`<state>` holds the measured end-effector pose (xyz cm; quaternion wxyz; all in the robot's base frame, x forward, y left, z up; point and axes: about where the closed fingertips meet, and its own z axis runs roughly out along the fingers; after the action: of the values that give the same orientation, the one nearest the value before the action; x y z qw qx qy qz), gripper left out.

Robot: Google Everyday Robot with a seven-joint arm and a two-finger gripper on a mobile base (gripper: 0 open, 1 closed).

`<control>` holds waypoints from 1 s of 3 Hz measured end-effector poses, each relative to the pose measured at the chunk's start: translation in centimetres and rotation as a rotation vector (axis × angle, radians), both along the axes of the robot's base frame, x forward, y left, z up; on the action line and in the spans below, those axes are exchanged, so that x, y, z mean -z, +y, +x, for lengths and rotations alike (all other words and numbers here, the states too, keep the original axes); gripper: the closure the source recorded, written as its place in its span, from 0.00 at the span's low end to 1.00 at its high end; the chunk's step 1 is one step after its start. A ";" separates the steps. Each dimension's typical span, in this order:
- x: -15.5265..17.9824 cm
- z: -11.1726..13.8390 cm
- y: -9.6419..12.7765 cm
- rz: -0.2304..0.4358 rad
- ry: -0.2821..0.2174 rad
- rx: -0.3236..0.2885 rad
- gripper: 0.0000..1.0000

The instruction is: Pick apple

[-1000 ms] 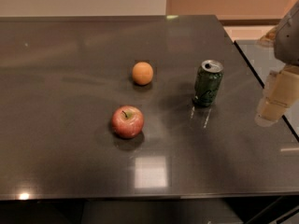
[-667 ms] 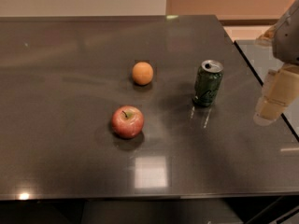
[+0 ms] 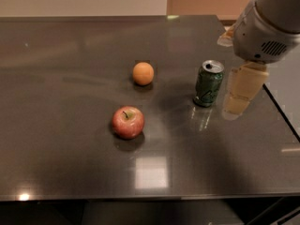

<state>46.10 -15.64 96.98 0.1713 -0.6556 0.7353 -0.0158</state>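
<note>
The apple is round and red with yellowish patches and a short dark stem. It sits on the dark table, left of centre and toward the front. My gripper hangs from the grey arm at the right, just right of a green can and far right of the apple. It is above the table surface and holds nothing that I can see.
A plain orange fruit lies behind and slightly right of the apple. An upright green soda can stands between the apple and my gripper. The table's right edge runs just beyond the gripper. Its front edge is near the bottom.
My arm and gripper have moved left, further over the table and closer to the green can. The apple, orange fruit and can have not moved.
</note>
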 end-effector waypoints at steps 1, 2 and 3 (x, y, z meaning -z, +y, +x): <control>0.2 1.3 3.2 0.019 -0.011 -0.066 0.00; 0.4 2.0 6.6 0.038 -0.020 -0.141 0.00; 1.6 2.0 9.7 0.048 -0.004 -0.201 0.00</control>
<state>48.14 -5.95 95.34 0.1890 -0.7217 0.6657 0.0177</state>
